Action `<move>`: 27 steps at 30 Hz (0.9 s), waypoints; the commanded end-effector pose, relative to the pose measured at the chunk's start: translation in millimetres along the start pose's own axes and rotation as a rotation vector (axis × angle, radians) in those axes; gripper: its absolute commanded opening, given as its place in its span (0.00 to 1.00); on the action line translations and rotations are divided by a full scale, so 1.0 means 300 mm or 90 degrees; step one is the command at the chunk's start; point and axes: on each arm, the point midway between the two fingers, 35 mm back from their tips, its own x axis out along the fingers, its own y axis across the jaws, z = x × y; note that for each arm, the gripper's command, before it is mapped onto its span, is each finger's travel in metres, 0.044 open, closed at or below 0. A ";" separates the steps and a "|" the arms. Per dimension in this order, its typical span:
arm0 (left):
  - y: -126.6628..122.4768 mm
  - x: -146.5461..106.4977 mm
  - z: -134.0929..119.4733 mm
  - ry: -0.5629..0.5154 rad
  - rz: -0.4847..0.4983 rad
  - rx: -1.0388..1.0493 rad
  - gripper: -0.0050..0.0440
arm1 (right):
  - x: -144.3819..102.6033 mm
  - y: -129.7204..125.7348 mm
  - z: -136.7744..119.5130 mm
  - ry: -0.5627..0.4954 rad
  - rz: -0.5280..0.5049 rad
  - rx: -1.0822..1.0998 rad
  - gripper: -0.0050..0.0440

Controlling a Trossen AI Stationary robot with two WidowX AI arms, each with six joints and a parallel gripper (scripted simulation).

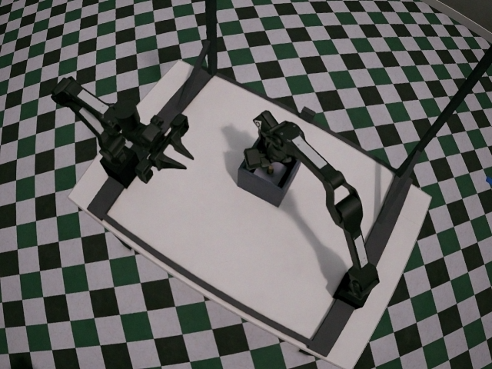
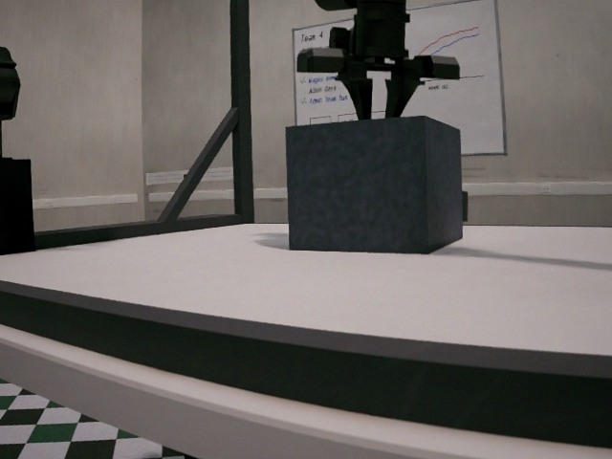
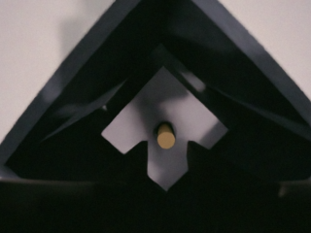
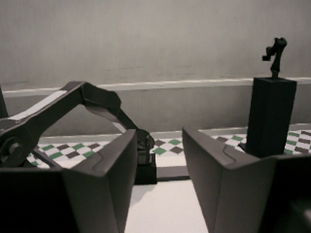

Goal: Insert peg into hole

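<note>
The dark open box (image 1: 267, 182) stands in the middle of the white table and also shows in the exterior view (image 2: 373, 183). In the left wrist view the tan peg (image 3: 165, 136) stands upright in the hole of the pale plate (image 3: 170, 97) at the box bottom; its top also shows in the top view (image 1: 270, 168). My left gripper (image 2: 380, 106) hangs straight down just above the box opening, fingers apart, holding nothing and clear of the peg. My right gripper (image 1: 181, 157) is far from the box at the table's side, open and empty (image 4: 157, 184).
Dark frame posts (image 1: 210, 35) and a slanted brace (image 2: 197, 167) stand at the table's corners. A dark border strip (image 1: 206, 290) runs along the table edge. A whiteboard (image 2: 445, 74) hangs on the wall behind the box.
</note>
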 end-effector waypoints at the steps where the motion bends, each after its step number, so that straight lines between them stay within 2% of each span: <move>1: 0.006 -0.048 0.011 -0.007 0.002 -0.003 0.34 | -0.001 -0.004 0.012 -0.006 -0.002 -0.002 0.36; 3: 0.006 -0.048 0.011 -0.007 0.002 -0.003 0.34 | -0.001 -0.004 0.012 -0.006 -0.002 -0.002 0.36; 4: 0.007 -0.122 0.027 -0.020 0.007 -0.002 0.34 | -0.001 -0.004 0.012 -0.006 -0.002 -0.002 0.36; 8: 0.009 -0.167 0.042 -0.016 0.006 -0.003 0.34 | -0.001 -0.004 0.012 -0.006 -0.002 -0.002 0.36; 9: 0.009 -0.163 0.041 -0.014 0.005 -0.003 0.34 | -0.001 -0.004 0.012 -0.006 -0.002 -0.002 0.36; 10: 0.006 -0.122 0.026 -0.007 0.002 -0.003 0.34 | -0.001 -0.004 0.012 -0.006 -0.002 -0.002 0.36; 11: 0.003 -0.154 0.023 -0.020 0.007 -0.002 0.34 | -0.001 -0.004 0.012 -0.006 -0.002 -0.002 0.36; 14: 0.003 -0.100 0.013 -0.002 0.000 -0.004 0.34 | -0.001 -0.004 0.012 -0.006 -0.002 -0.002 0.36; 20: 0.005 -0.117 0.022 -0.009 0.003 -0.003 0.34 | -0.001 -0.004 0.012 -0.006 -0.002 -0.002 0.36; 21: 0.010 -0.163 0.013 -0.023 0.012 -0.009 0.34 | -0.001 -0.004 0.012 -0.006 -0.002 -0.002 0.36; 27: 0.064 -0.248 0.005 -0.087 0.048 -0.043 0.34 | 0.000 -0.004 0.011 -0.006 -0.002 -0.001 0.36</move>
